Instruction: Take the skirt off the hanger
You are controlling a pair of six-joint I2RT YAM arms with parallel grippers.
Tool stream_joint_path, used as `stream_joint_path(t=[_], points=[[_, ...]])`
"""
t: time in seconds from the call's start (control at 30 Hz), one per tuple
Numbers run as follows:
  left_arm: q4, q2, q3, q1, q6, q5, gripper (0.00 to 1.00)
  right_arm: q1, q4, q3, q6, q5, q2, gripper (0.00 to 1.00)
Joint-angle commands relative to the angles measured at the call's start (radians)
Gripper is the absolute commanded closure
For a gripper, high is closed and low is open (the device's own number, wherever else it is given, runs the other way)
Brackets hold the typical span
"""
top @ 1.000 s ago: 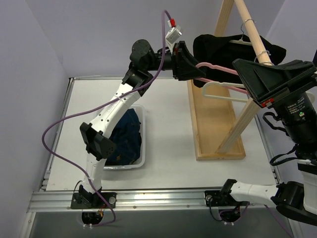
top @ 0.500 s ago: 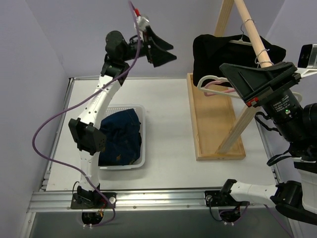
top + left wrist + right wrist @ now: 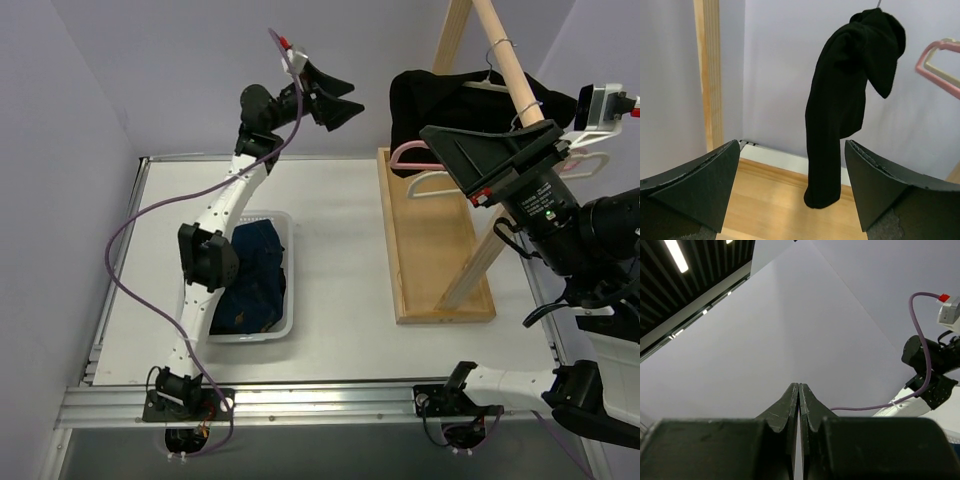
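The skirt [image 3: 850, 95], at 1 o'clock in my left wrist view, reads as soft matt black cloth with no sheen. Its hanger [image 3: 487, 86] is pale, smooth plastic, and the pink hanger [image 3: 919, 66] is smooth plastic too. The rack [image 3: 430, 250] is bare light wood with visible grain. My left gripper [image 3: 791, 145] has matt black plastic fingers [image 3: 700, 185], rough and grainy along the edges. The right gripper [image 3: 798, 389] looks the same, faintly scuffed. At 8 o'clock overhead, blue denim [image 3: 255, 275] lies in a smooth white plastic bin [image 3: 250, 337]. The table [image 3: 340, 300] is matt white.
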Motion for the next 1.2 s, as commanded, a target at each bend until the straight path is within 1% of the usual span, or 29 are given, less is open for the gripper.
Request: stream_joint_path(t=[0.0, 0.07, 0.1, 0.13, 0.2, 0.23, 0.33, 0.4, 0.43, 0.5, 0.6, 0.67, 0.73, 0.77, 0.83, 0.87, 0.97, 1.0, 1.03, 1.07, 1.1, 1.13, 1.17], points=[[0.014, -0.056, 0.007, -0.067, 0.163, -0.159, 0.06, -0.004, 0.071, -0.024, -0.009, 0.0, 0.013, 1.0], [-0.001, -0.012, 0.046, -0.1, 0.183, -0.226, 0.06, -0.004, 0.084, -0.039, -0.001, -0.001, 0.013, 1.0], [-0.005, 0.001, 0.056, -0.113, 0.189, -0.303, 0.06, -0.005, 0.085, -0.042, 0.0, -0.003, 0.013, 1.0], [0.004, 0.015, 0.062, -0.133, 0.192, -0.329, 0.06, -0.004, 0.085, -0.044, 0.002, -0.004, 0.014, 1.0], [0.078, 0.048, 0.073, -0.153, 0.194, -0.369, 0.06, -0.004, 0.084, -0.045, 0.004, -0.006, 0.014, 1.0], [0.113, 0.061, 0.08, -0.171, 0.195, -0.374, 0.06, -0.004, 0.079, -0.045, 0.004, -0.004, 0.013, 1.0], [0.113, 0.107, 0.14, -0.199, 0.232, -0.395, 0.06, -0.005, 0.077, -0.047, 0.005, 0.002, 0.005, 1.0], [0.121, 0.124, 0.143, -0.22, 0.264, -0.4, 0.06, -0.004, 0.077, -0.048, 0.008, 0.003, 0.001, 1.0], [0.127, 0.125, 0.139, -0.226, 0.27, -0.415, 0.06, -0.004, 0.077, -0.048, 0.007, 0.002, -0.002, 1.0], [0.136, 0.13, 0.134, -0.239, 0.268, -0.403, 0.06, -0.004, 0.076, -0.053, 0.007, 0.003, -0.01, 1.0], [0.205, 0.108, 0.091, -0.252, 0.205, -0.368, 0.06, -0.004, 0.077, -0.064, 0.005, 0.017, -0.022, 1.0], [0.257, 0.069, 0.021, -0.265, 0.195, -0.365, 0.01, -0.004, 0.076, -0.065, 0.0, 0.019, -0.027, 1.0], [0.267, 0.05, -0.004, -0.283, 0.205, -0.352, 0.1, -0.004, 0.073, -0.064, -0.003, 0.017, -0.021, 1.0], [0.27, 0.042, -0.01, -0.288, 0.205, -0.337, 0.18, -0.004, 0.068, -0.056, -0.004, 0.016, -0.019, 1.0], [0.294, 0.042, -0.007, -0.295, 0.185, -0.32, 0.28, -0.004, 0.059, -0.048, -0.006, 0.013, -0.016, 1.0], [0.305, 0.044, -0.007, -0.298, 0.154, -0.311, 0.35, -0.004, 0.059, -0.044, -0.009, 0.013, -0.018, 1.0], [0.356, 0.03, -0.025, -0.297, 0.084, -0.264, 0.47, -0.004, 0.051, -0.045, -0.012, 0.019, -0.027, 1.0], [0.382, 0.021, -0.066, -0.297, 0.064, -0.248, 0.53, -0.004, 0.048, -0.045, -0.015, 0.023, -0.03, 1.0], [0.432, -0.002, -0.094, -0.297, 0.048, -0.245, 0.55, -0.004, 0.044, -0.047, -0.016, 0.028, -0.036, 1.0], [0.452, -0.016, -0.12, -0.298, 0.016, -0.243, 0.58, -0.004, 0.042, -0.048, -0.016, 0.031, -0.039, 1.0], [0.472, -0.028, -0.143, -0.298, 0.004, -0.237, 0.68, -0.004, 0.042, -0.055, -0.016, 0.031, -0.044, 1.0], [0.501, -0.04, -0.188, -0.3, -0.007, -0.225, 0.71, -0.004, 0.038, -0.058, -0.018, 0.034, -0.05, 1.0], [0.517, -0.068, -0.212, -0.3, -0.028, -0.224, 0.72, -0.004, 0.036, -0.059, -0.018, 0.036, -0.053, 1.0]])
